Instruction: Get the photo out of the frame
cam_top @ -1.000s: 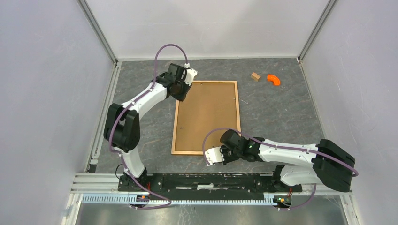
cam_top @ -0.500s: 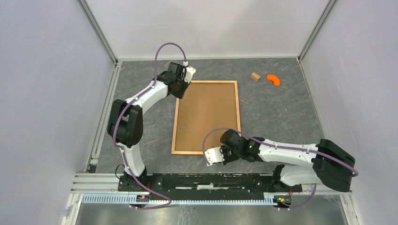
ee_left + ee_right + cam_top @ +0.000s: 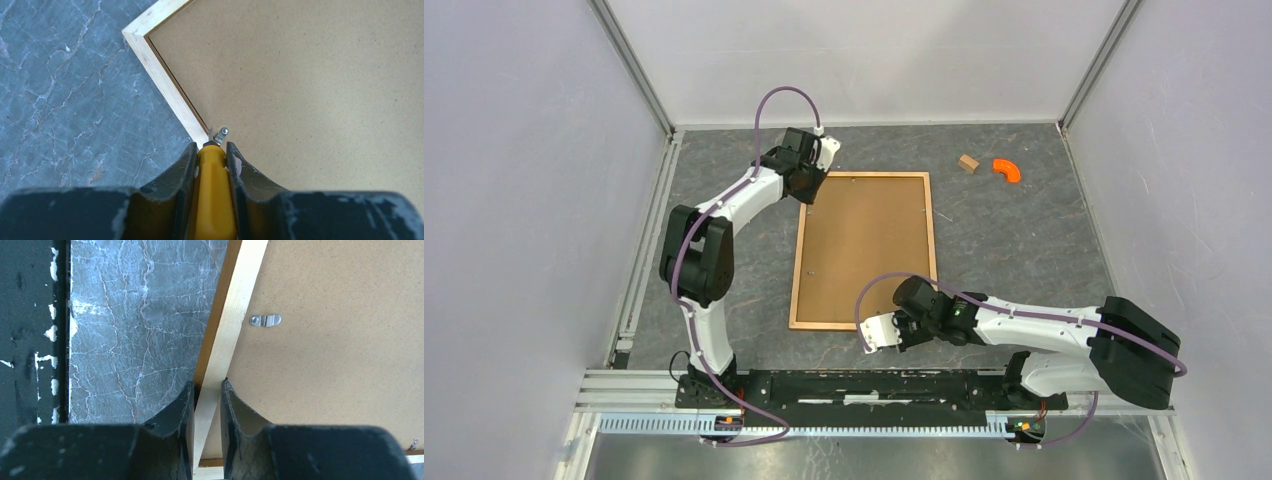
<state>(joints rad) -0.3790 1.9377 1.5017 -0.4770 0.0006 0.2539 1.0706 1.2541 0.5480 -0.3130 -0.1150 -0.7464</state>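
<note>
The frame (image 3: 796,270) lies face down on the grey table, its plain brown backing board (image 3: 864,250) facing up. The photo is hidden under the board. My left gripper (image 3: 812,188) is at the frame's far left corner, shut on a yellow-handled screwdriver (image 3: 214,200). In the left wrist view, the gripper (image 3: 211,147) holds the tool's tip at a small metal clip (image 3: 222,131) beside the pale frame border (image 3: 165,75). My right gripper (image 3: 874,328) is shut on the frame's near edge; in the right wrist view (image 3: 206,385) its fingers pinch the border (image 3: 235,315).
Another metal clip (image 3: 265,320) sits on the backing board just inside the near border. A small wooden block (image 3: 968,163) and an orange curved piece (image 3: 1007,170) lie at the far right. The black base rail (image 3: 864,385) runs close along the near side.
The left arm has swung a little, bringing its gripper slightly farther back over the frame's far left corner. The right arm and the frame have not moved.
</note>
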